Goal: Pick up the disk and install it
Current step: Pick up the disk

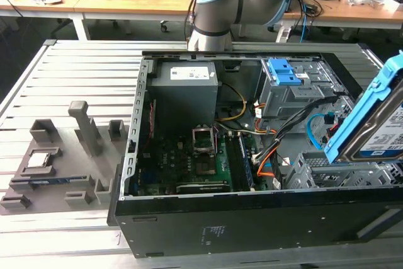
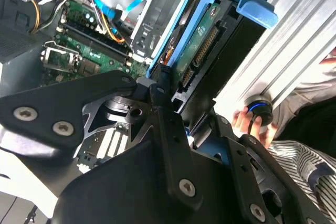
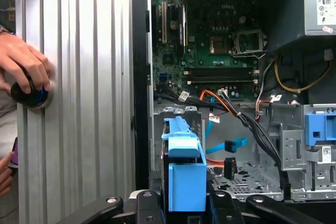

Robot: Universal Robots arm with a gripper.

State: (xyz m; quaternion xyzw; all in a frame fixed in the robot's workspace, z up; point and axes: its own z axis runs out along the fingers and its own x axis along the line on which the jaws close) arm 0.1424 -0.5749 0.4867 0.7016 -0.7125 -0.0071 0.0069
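One tilted disk (image 1: 384, 127), clenched in the claw (image 3: 186, 205), should square with the drive cage (image 1: 315, 169) at the computer case's (image 1: 252, 225) four o'clock.

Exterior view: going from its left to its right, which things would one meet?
Grey plastic parts holder → grey metal power supply box → blue plastic drive-bay latches → silver metal disk with blue plastic side rails.

The disk (image 1: 380, 127) is a silver drive with a white-and-blue label and blue plastic side rails. It hangs clear of the desk, tilted steeply on edge, just above the metal drive cage (image 1: 321, 171) at the exterior view's right.
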